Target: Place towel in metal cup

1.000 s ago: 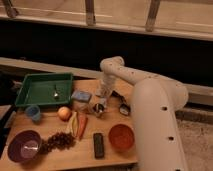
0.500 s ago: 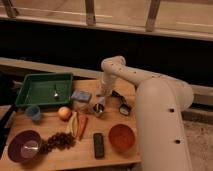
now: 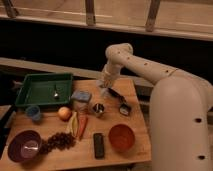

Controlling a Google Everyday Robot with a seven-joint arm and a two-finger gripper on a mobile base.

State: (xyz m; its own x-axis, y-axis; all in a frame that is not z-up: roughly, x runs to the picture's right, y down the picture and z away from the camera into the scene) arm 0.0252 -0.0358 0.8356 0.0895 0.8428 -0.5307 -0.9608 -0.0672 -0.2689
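The small metal cup [image 3: 98,108] stands upright in the middle of the wooden table [image 3: 137,115]. A bluish-grey folded thing [image 3: 80,97] that looks like the towel lies just left of the cup. My gripper [image 3: 104,90] hangs from the white arm just above and slightly behind the cup, to the right of the towel. Something pale shows at the gripper's tip; I cannot tell what it is.
A green tray [image 3: 35,90] with a spoon [image 3: 56,93] sits at the back left. A blue cup [image 3: 33,113], an orange fruit [image 3: 64,113], a banana and carrot [image 3: 78,126], grapes [image 3: 60,141], a purple bowl [image 3: 24,146], a black remote [image 3: 98,145], an orange bowl [image 3: 121,137] and a black-and-white object [image 3: 123,107] surround the cup.
The gripper has risen a little above the metal cup. The things on the table have not moved.
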